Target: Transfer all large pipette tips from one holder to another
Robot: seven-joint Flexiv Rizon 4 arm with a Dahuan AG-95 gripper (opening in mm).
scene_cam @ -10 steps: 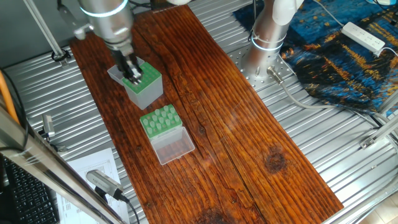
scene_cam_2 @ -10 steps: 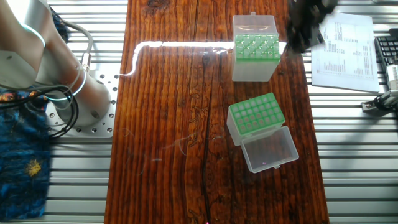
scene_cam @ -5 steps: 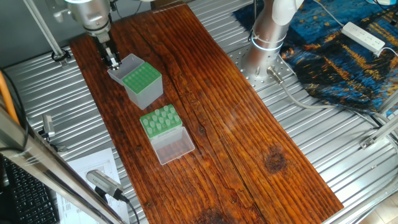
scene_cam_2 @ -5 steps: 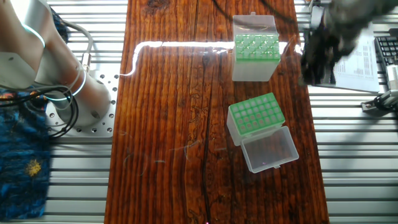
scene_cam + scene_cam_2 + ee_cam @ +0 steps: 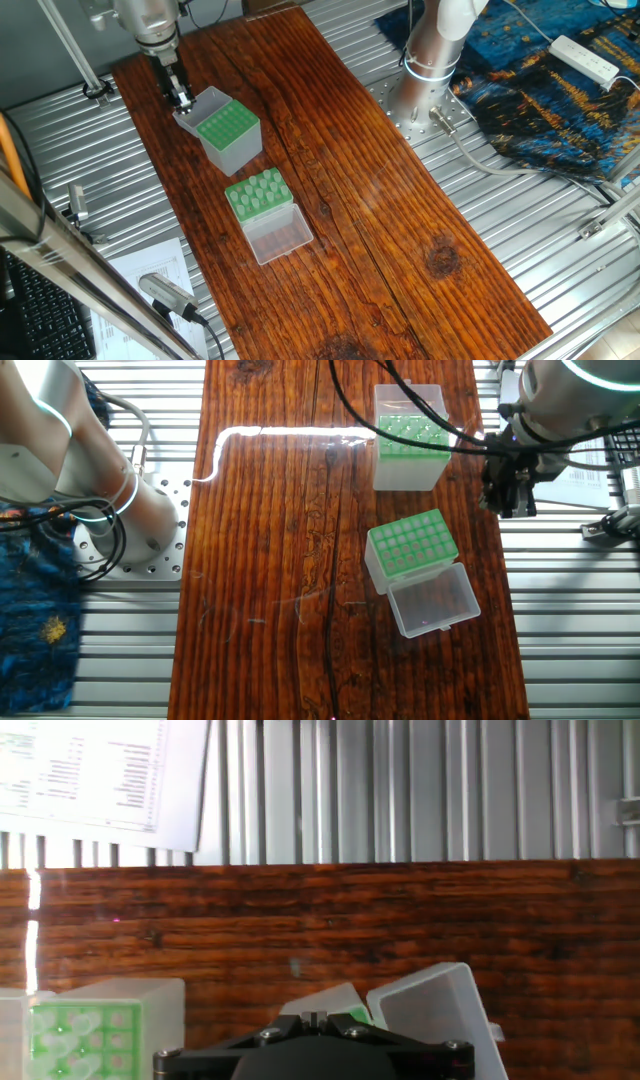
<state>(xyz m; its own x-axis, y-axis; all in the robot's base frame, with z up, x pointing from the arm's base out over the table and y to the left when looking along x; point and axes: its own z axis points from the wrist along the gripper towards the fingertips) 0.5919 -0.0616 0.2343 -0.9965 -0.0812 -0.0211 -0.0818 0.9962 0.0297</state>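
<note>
The taller grey-sided holder (image 5: pixel 231 133) (image 5: pixel 409 452) (image 5: pixel 88 1025) stands at the board's far end, with a grid of small holes in its green top. The other deep, green-topped holder (image 5: pixel 255 192) (image 5: pixel 410 547) (image 5: pixel 340 1003) lies beside it, its clear lid (image 5: pixel 279 235) (image 5: pixel 434 600) (image 5: pixel 432 1012) folded open. Pale tip heads stick up from its holes. My gripper (image 5: pixel 182 100) (image 5: pixel 508 502) hangs high over the board's edge, beside the taller holder. Its jaws are shut on a small pale tip (image 5: pixel 313 1016), mostly hidden by the fingers.
A printed paper sheet (image 5: pixel 560 430) (image 5: pixel 90 770) lies on the ribbed metal table beyond the wooden board (image 5: pixel 340 200). The arm's base (image 5: pixel 430 60) (image 5: pixel 120 510) stands on the other side, next to a blue cloth (image 5: pixel 540 80).
The gripper left the top of the taller holder and swung out past the board's edge. It has now come to a stop.
</note>
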